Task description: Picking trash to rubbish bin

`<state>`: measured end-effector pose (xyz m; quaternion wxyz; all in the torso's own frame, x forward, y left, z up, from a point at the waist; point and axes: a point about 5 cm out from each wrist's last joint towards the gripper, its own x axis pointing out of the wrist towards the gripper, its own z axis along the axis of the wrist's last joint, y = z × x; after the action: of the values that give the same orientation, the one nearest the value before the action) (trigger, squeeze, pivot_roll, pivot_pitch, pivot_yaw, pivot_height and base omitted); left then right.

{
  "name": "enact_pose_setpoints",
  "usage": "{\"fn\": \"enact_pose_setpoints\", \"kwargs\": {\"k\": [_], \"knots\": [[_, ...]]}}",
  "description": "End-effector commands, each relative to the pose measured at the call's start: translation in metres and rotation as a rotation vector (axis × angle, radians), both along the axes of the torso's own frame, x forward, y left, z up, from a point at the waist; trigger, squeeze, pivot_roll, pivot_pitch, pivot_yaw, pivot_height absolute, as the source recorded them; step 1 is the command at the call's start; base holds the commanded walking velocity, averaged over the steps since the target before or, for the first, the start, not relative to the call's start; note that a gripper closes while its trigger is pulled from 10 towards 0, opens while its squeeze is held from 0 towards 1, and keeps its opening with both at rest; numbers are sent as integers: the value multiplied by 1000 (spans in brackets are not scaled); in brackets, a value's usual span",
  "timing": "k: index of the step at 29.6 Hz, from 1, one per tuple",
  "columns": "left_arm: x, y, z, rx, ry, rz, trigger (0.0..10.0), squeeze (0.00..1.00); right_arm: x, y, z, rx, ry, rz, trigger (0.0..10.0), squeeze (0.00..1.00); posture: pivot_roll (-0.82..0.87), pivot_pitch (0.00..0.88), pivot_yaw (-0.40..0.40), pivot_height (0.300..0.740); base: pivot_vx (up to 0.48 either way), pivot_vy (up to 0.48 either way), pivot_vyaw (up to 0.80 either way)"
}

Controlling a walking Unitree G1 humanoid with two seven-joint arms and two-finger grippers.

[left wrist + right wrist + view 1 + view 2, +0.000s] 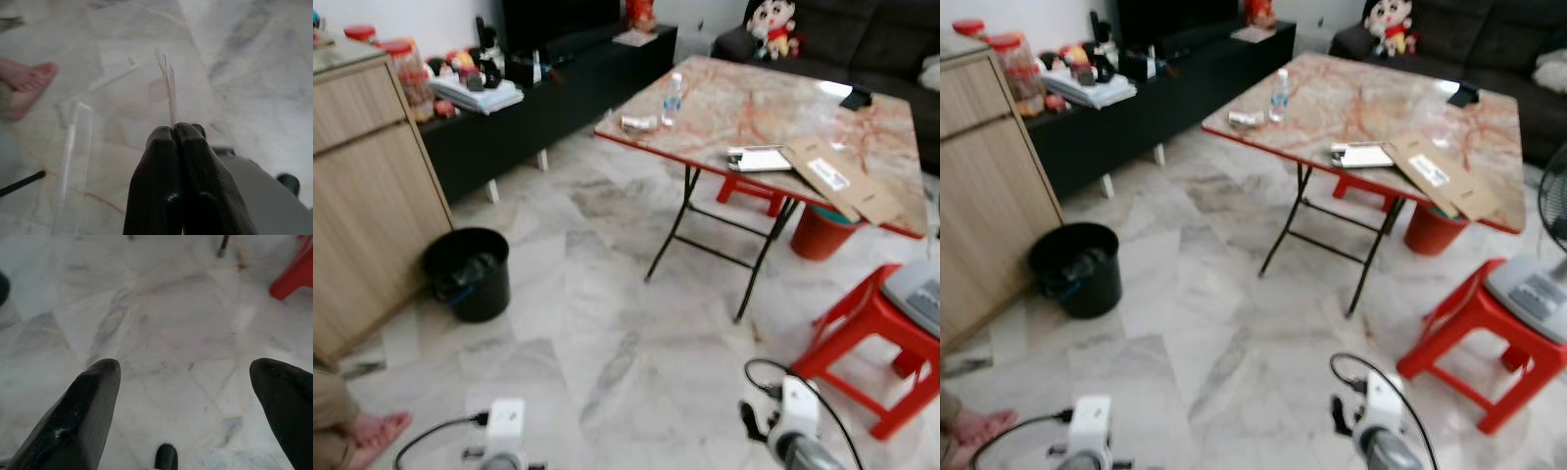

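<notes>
My left gripper (174, 129) is shut on a piece of clear plastic wrapping (166, 81), which sticks out past the fingertips and hangs over the marble floor. The black rubbish bin (467, 274) stands on the floor beside the wooden cabinet, ahead and to my left; something dark lies in it. My right gripper (188, 367) is open above bare floor, holding nothing. Both wrists show at the bottom of the eye views, the left arm (504, 431) and the right arm (788, 421).
A folding table (773, 108) ahead on the right carries a water bottle (673, 98), a crumpled wrapper (638, 123), a flat cardboard piece (842, 181) and papers. A red stool (867, 338) stands on the right, with a red bucket (819, 233) under the table. A person's foot (377, 431) is at bottom left.
</notes>
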<state>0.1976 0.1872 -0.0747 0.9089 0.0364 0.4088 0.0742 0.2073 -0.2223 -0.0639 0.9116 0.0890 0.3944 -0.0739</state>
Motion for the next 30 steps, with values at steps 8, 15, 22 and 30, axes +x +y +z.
{"fn": "enact_pose_setpoints", "kwargs": {"k": [8, 15, 22, 30], "knots": [[-3, -8, -2, 1, 2, -29, 10000, 0, -4, -4, -2, -7, 10, -11, 10000, 0, 4, 13, -66, 740, 0, 0, 637], [-3, -11, -3, 6, 11, -48, 10000, 0, -3, -1, -2, -1, 12, -13, 10000, 0, 4, 28, -75, 740, 0, 0, 245], [-4, -11, -3, 17, 20, -42, 10000, 0, -2, -2, -1, 3, 9, -22, 10000, 0, 7, 44, -80, 740, 167, 0, 0], [-6, -11, -4, 17, 29, -36, 10000, 0, -3, -3, -1, -2, 12, -22, 10000, 0, 4, 55, -87, 740, 322, 0, 0]]}}
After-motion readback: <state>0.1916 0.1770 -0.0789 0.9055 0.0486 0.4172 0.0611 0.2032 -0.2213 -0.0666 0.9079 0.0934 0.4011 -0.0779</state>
